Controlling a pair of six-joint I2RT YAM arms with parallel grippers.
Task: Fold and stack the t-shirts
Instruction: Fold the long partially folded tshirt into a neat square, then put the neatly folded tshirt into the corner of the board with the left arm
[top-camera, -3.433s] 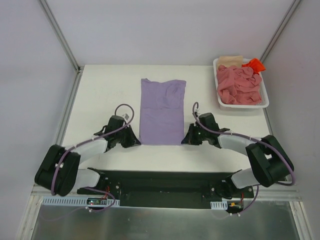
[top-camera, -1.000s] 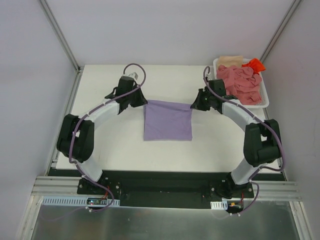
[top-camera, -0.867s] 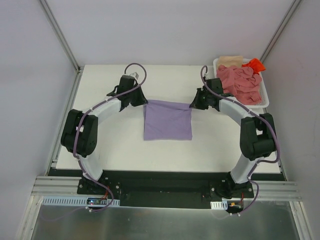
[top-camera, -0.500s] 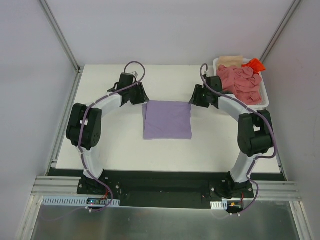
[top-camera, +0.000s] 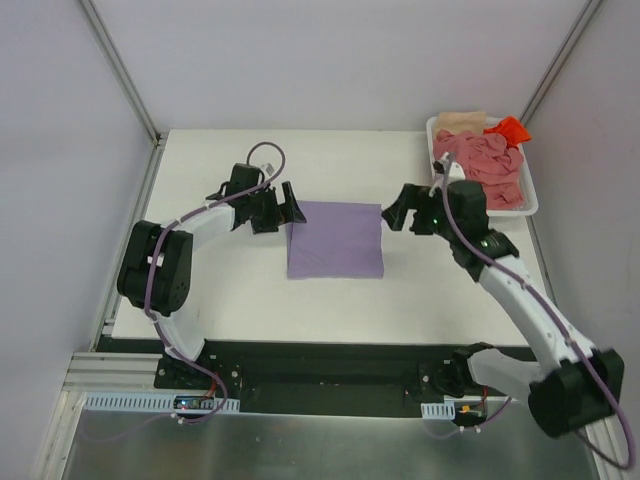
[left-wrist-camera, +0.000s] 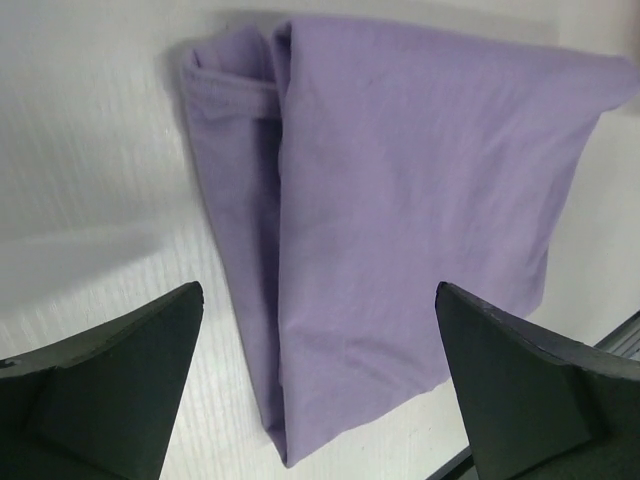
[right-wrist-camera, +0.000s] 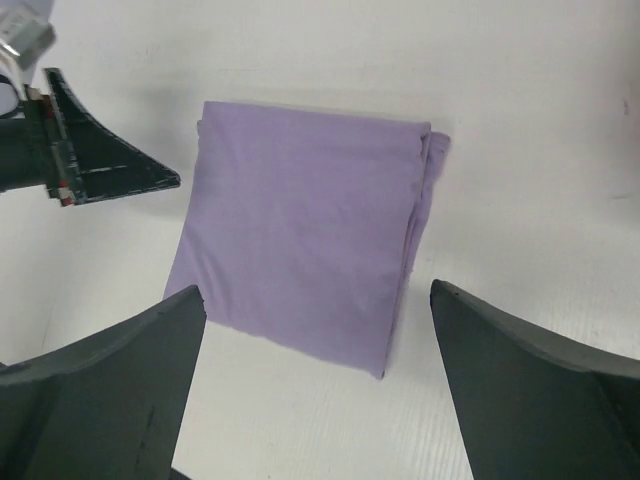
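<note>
The lavender-purple t-shirt (top-camera: 335, 240) lies folded into a small rectangle on the white table. My left gripper (top-camera: 280, 212) is open at its far left corner and holds nothing. My right gripper (top-camera: 405, 218) is open off its far right corner, lifted clear of the cloth. In the left wrist view the folded shirt (left-wrist-camera: 400, 200) lies flat beneath the left gripper (left-wrist-camera: 318, 288), layered edges on the left. The right wrist view shows the shirt (right-wrist-camera: 300, 230) whole beyond the right gripper (right-wrist-camera: 318, 290). A salmon-pink shirt (top-camera: 482, 170), a beige one (top-camera: 460, 120) and an orange-red one (top-camera: 508, 128) lie crumpled in the basket.
The white plastic basket (top-camera: 510, 211) stands at the table's far right corner, close behind my right arm. Metal frame posts (top-camera: 120, 70) rise at both far corners. The left gripper's finger (right-wrist-camera: 100, 160) shows at the left of the right wrist view.
Both grippers have opened and let go of the purple shirt's far corners. The shirt now lies flat, folded in half. The right arm has risen and moved forward; the left has also moved forward.
</note>
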